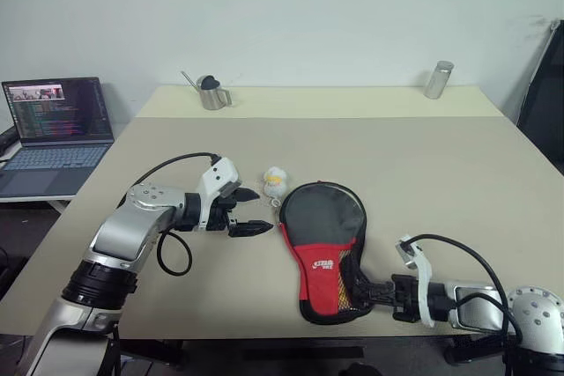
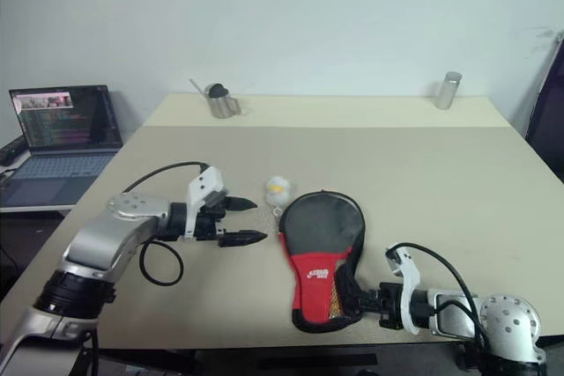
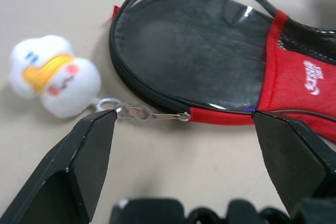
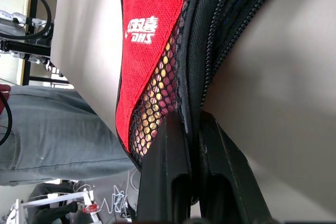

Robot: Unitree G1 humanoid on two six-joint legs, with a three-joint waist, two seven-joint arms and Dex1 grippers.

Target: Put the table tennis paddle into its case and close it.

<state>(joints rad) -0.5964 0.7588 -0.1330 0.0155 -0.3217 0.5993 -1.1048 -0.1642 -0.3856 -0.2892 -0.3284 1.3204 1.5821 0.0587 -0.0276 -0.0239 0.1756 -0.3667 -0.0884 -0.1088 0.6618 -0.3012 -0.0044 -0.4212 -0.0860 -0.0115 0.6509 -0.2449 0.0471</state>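
Black-and-red case (image 1: 324, 248), white-yellow charm (image 1: 275, 180)

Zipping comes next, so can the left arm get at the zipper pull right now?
Probably yes. The left gripper is open and the zipper pull lies on bare table between its fingers, beside the plush charm, with nothing in the way.

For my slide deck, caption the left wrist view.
Open left gripper poised over the case zipper pull beside its plush charm.
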